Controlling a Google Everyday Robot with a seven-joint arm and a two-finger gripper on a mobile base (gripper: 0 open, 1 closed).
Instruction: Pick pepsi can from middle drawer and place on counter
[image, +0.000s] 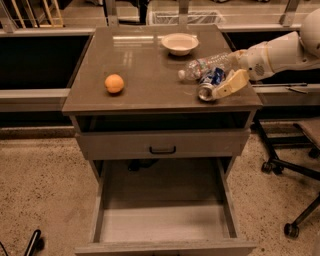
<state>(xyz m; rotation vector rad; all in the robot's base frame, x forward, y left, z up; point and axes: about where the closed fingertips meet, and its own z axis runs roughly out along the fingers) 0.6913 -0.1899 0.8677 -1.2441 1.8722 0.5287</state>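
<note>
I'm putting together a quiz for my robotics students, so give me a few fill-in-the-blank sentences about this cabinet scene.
The pepsi can lies beside the pincer on the counter, on its ____.
The pulled-out middle drawer holds ____.
The round fruit on the counter is an ____.
Missing words: side; nothing; orange.

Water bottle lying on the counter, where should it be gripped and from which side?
Probably across the middle of the water bottle, coming from above: it lies on its side on the counter, so its round body is exposed on top. The pepsi can and the gripper, at the counter's right front, crowd its near side.
</note>
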